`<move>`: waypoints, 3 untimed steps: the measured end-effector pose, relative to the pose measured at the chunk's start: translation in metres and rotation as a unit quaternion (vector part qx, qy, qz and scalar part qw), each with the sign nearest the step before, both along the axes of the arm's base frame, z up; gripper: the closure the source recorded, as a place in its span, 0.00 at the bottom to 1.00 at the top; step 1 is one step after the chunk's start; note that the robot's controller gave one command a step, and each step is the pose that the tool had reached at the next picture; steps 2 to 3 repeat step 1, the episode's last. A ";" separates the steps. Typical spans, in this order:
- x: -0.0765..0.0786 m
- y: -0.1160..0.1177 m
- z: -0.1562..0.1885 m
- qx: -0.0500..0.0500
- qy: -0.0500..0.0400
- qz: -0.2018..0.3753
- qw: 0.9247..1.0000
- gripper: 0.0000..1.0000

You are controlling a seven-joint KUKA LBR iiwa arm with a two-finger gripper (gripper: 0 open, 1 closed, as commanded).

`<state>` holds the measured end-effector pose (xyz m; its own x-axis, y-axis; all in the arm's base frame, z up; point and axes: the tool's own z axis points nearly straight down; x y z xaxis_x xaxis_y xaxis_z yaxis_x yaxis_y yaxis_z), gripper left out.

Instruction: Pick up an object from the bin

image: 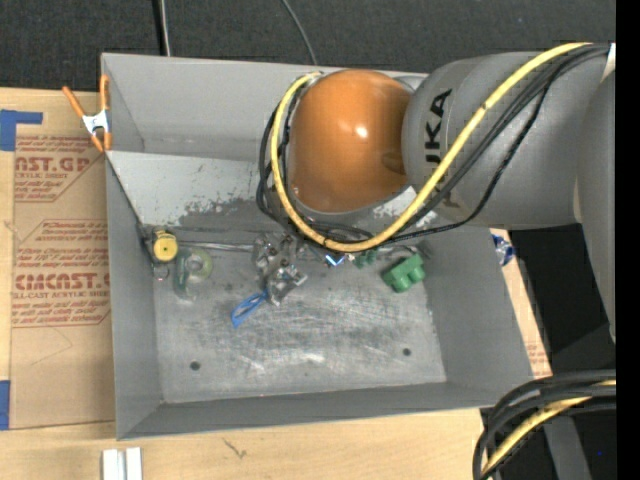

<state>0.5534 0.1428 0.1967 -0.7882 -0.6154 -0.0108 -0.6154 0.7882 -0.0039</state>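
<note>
- Bin (pixel 340 343): grey metal with a scuffed floor. You have a few small things scattered across its far half, and the near half is bare.
- Arm (pixel 520 138): grey. It reaches in from your right and ends in a rounded orange cover (pixel 345 138) with a yellow cable (pixel 470 128) looped round it. The cover hangs over the bin's far middle.
- Gripper (pixel 278 268): a bright metal claw showing below the cover's lower left edge, low over the floor a little left of centre. You cannot tell from this view whether it is open or closed, and nothing can be seen held in it.
- Blue piece (pixel 248 310): small, thin and elongated, lying slantwise on the floor. It is the thing nearest the claw, just below and to the left of the tip. Its upper end comes close to the metal; whether they touch you cannot tell.
- Clear greenish piece (pixel 192 266): roundish, on the floor to the claw's left and apart from it.
- Yellow round piece (pixel 163 246): further left, by the left wall and just beside the clear greenish piece.
- Green block (pixel 403 271): chunky and bright green, on the claw's right, well apart from it and below the cover's right edge.
- Dark green bit (pixel 368 258): just left of the green block and partly hidden under the cover. Its shape is unclear.
</note>
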 end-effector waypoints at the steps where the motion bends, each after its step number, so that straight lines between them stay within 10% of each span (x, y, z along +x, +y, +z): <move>1: 0.020 -0.009 0.077 -0.002 0.001 0.166 0.986 1.00; 3: 0.020 -0.009 0.077 -0.002 0.001 0.166 0.986 1.00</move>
